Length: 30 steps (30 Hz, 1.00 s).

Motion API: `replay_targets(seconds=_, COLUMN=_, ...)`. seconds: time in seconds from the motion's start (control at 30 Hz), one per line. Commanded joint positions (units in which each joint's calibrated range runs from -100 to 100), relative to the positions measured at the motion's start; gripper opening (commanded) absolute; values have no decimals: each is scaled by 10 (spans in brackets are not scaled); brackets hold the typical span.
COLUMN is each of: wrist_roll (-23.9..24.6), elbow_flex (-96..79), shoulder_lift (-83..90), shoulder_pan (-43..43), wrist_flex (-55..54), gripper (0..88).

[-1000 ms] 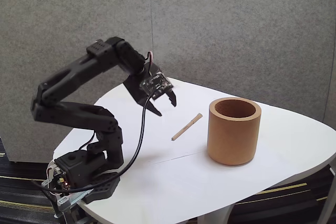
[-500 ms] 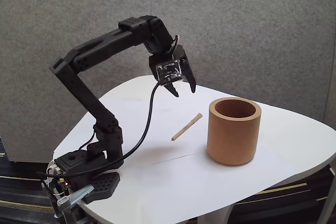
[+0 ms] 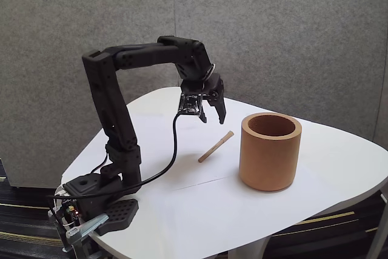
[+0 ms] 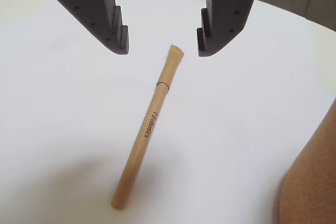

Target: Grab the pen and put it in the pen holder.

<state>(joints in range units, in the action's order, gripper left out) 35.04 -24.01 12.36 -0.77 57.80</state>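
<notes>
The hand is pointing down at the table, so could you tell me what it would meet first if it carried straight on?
Most likely the pen: in the wrist view, the open hand brackets its capped end. The fixed view shows the hand above the table, though depth is uncertain.

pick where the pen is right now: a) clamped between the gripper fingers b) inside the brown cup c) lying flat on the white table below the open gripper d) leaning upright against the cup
c: the pen lies flat on the white table, under the open gripper, whose jaws stand apart above one end of the pen without touching it; the pen holder stands apart from it.
</notes>
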Motion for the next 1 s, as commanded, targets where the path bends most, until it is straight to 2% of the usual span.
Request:
replay_targets(seconds=0.0, wrist_roll=11, elbow_flex=63, shoulder_lift=-52, shoulder_pan=3, wrist_flex=-26, gripper=179)
replay_targets(seconds=0.43, wrist_roll=29, elbow_flex=144, shoulder_lift=-232, shoulder_pan=25, wrist_flex=-27, gripper=179)
replay_targets(seconds=0.97, wrist_roll=29, elbow_flex=154, shoulder_lift=-279, shoulder_pan=22, wrist_flex=-27, gripper=179)
